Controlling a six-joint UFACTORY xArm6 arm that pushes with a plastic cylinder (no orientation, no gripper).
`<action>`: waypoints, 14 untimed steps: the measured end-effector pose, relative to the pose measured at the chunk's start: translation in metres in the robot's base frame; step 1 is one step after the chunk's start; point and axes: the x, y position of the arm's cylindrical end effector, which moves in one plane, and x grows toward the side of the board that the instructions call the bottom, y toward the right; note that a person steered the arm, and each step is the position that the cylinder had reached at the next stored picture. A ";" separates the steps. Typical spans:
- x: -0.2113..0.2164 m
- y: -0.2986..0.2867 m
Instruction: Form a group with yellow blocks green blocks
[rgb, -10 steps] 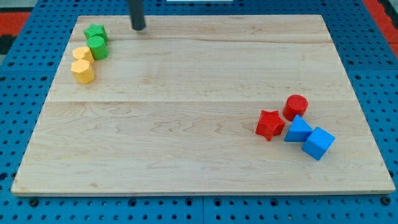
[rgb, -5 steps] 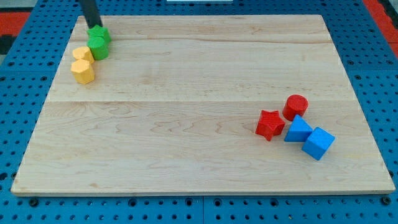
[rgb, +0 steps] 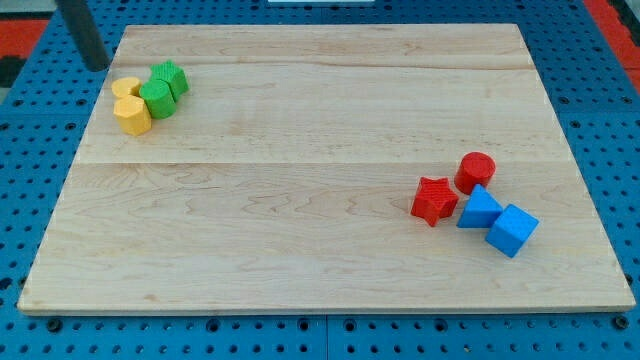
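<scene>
Two yellow blocks and two green blocks sit packed together near the board's upper left corner. A yellow block (rgb: 125, 88) and a yellow hexagonal block (rgb: 132, 116) are on the left. A green block (rgb: 156, 97) touches them, and a second green block (rgb: 171, 78) touches it at the upper right. My tip (rgb: 97, 65) is just off the board's left edge, up and to the left of the group, apart from the blocks.
At the right of the wooden board (rgb: 320, 200) lie a red star block (rgb: 434, 200), a red cylinder (rgb: 475, 172), a blue block (rgb: 480, 210) and a blue cube (rgb: 512, 230), close together. Blue pegboard surrounds the board.
My tip moved left along the board's top edge, past the green blocks, and off the left edge. The green blocks shifted down and right, and now press against the yellow ones.
</scene>
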 end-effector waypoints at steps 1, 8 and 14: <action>0.033 -0.001; 0.047 0.065; 0.110 0.037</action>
